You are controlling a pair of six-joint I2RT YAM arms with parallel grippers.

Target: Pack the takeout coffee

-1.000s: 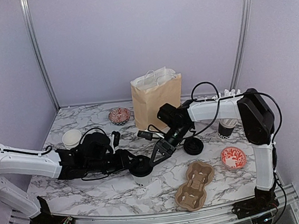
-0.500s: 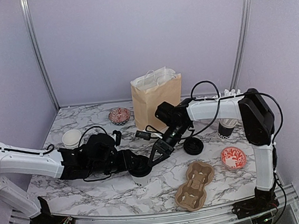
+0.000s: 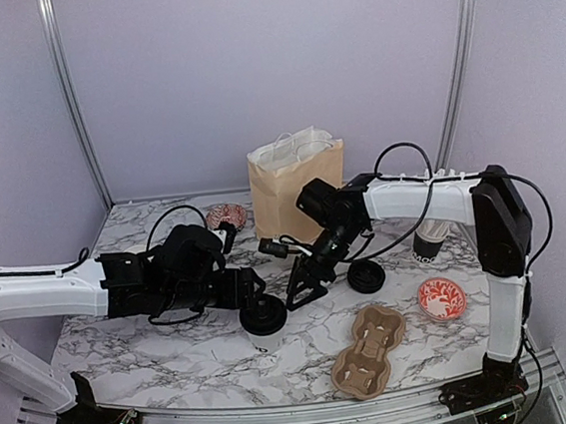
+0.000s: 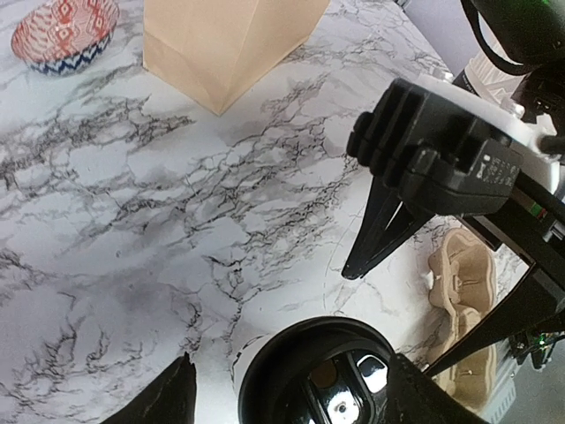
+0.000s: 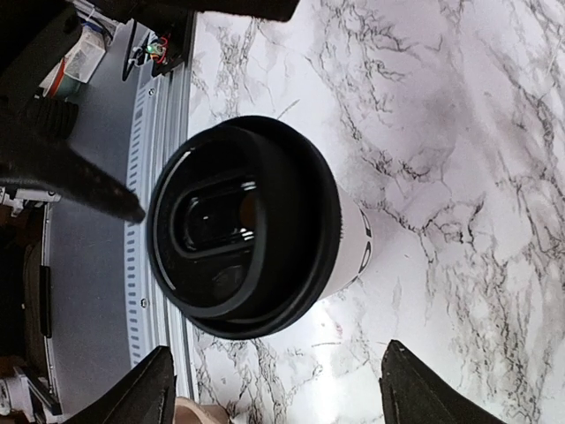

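One takeout coffee cup (image 3: pixel 267 326), white with a black lid, stands upright at the front middle of the marble table. My left gripper (image 3: pixel 248 294) is open just left of and behind it. In the left wrist view the lid (image 4: pixel 322 375) sits between my spread fingers, with a gap on the left side. My right gripper (image 3: pixel 295 299) is open just right of the cup. In the right wrist view the cup (image 5: pixel 252 225) lies beyond my fingertips, untouched. A loose black lid (image 3: pixel 367 277) lies on the table to the right.
A brown paper bag (image 3: pixel 298 185) stands open at the back. A cardboard cup carrier (image 3: pixel 369 352) lies at the front right. Red-patterned bowls sit at the right (image 3: pixel 442 299) and at the back (image 3: pixel 225 216). A dark cup of white sticks (image 3: pixel 431 241) stands far right.
My left arm has lifted and drawn back a little from the cup. My right gripper has pulled slightly up and away. The lidded cup stays standing.
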